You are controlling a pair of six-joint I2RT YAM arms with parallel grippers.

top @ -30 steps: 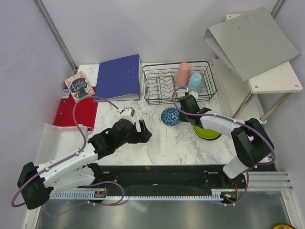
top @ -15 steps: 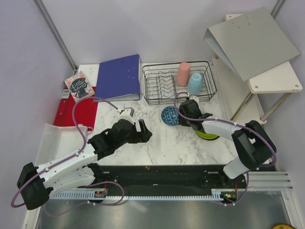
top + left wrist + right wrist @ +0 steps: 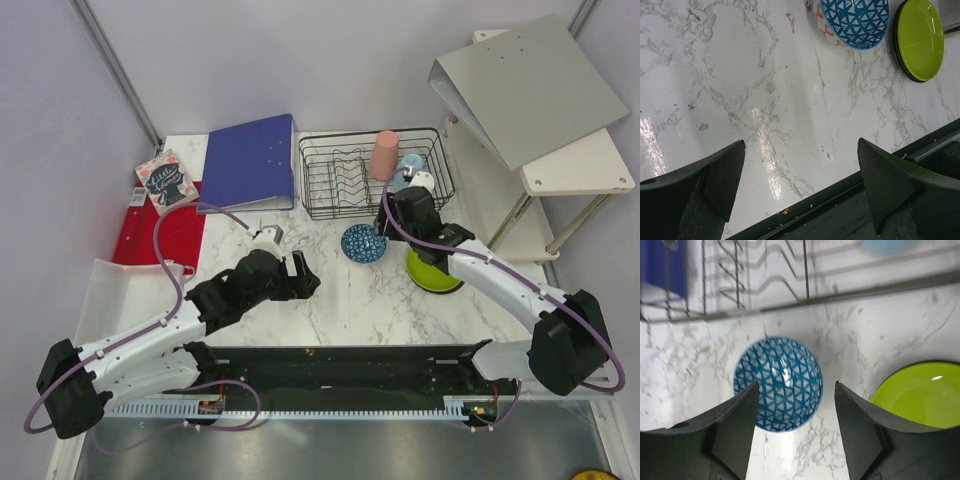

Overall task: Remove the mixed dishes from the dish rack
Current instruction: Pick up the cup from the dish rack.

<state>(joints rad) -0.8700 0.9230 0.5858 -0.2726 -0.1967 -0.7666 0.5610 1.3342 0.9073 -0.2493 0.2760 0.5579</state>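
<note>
Over the marble table, wide open and empty: left gripper. At its two o'clock, small blue patterned bowl, with right gripper above, parted, holding nothing. At four, lime-green bowl. At twelve, dish rack with tall pink cup and light blue cup.

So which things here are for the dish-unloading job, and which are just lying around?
For the job: dish rack, pink cup, light blue cup, blue patterned bowl, lime-green bowl.

Just lying about: blue binder, grey binder, small book, red mat.
</note>
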